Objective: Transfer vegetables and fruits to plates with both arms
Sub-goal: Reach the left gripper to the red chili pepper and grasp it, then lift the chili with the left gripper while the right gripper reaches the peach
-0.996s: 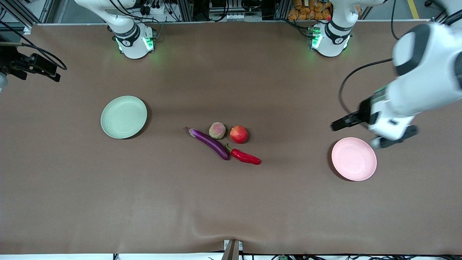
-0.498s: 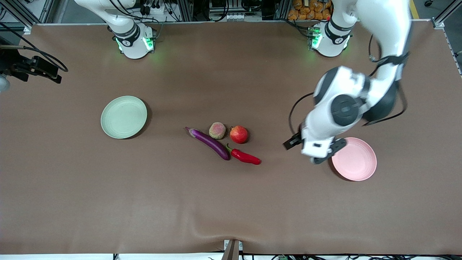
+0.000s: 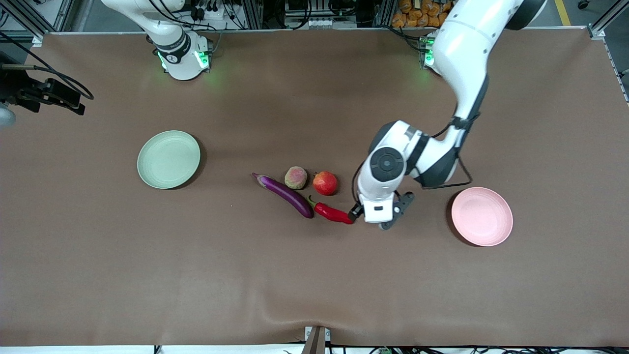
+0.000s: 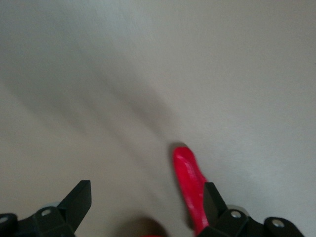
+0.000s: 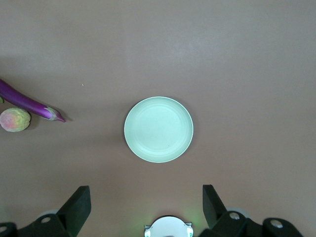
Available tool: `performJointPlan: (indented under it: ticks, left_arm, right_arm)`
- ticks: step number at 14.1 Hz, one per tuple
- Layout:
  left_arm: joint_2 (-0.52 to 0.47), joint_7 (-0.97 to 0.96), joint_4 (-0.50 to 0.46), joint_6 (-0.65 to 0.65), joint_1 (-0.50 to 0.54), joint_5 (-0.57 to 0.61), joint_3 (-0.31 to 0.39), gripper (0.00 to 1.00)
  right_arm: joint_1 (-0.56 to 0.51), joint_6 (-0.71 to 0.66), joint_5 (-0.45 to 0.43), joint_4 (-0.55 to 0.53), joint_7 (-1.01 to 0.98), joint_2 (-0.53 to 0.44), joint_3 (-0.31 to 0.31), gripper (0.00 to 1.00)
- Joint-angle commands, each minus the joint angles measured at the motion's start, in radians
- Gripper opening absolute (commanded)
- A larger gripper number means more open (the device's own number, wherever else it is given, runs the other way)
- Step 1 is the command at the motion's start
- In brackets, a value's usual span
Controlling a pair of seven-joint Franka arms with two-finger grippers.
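Chili pepper [image 4: 190, 185] blurred and cut off by left wrist view's edge, eggplant [image 5: 27, 101] cropped at right wrist view's edge

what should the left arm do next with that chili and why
Probably shift the left gripper a little along the red chili pepper so the pepper sits between the open fingers, then descend. In the left wrist view only the pepper's tip shows, close to one finger and off-centre. Both plates are bare; the right gripper waits above the green plate.

Brown table [image 3: 314, 275]: produce, two plates.
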Motion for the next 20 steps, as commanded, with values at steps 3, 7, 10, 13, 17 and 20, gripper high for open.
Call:
performJointPlan:
  ticks: [3, 7, 10, 13, 17, 20]
  left_arm:
    - [0.129, -0.298, 0.077, 0.13, -0.159, 0.018, 0.131, 1.0]
    - [0.183, -0.393, 0.126, 0.173, -0.193, 0.018, 0.167, 1.0]
    - [0.195, -0.478, 0.127, 0.258, -0.193, 0.018, 0.17, 1.0]
    - [0.215, -0.466, 0.124, 0.32, -0.193, 0.017, 0.168, 1.0]
    - [0.215, -0.401, 0.123, 0.32, -0.208, 0.017, 0.162, 1.0]
    - [0.218, -0.339, 0.118, 0.32, -0.216, 0.018, 0.159, 1.0]
  right_arm:
    - [-0.013, -0.012, 0.045, 0.024, -0.007, 0.027, 0.016, 1.0]
    - [-0.02, -0.006, 0.097, 0.026, -0.008, 0.055, 0.016, 1.0]
    - [-0.024, -0.014, 0.097, 0.023, -0.013, 0.098, 0.016, 1.0]
    - [-0.027, -0.026, 0.093, 0.02, -0.016, 0.14, 0.015, 1.0]
    - [-0.004, -0.028, 0.1, 0.02, 0.031, 0.151, 0.018, 1.0]
    - [0.029, -0.02, 0.151, 0.018, 0.048, 0.205, 0.018, 1.0]
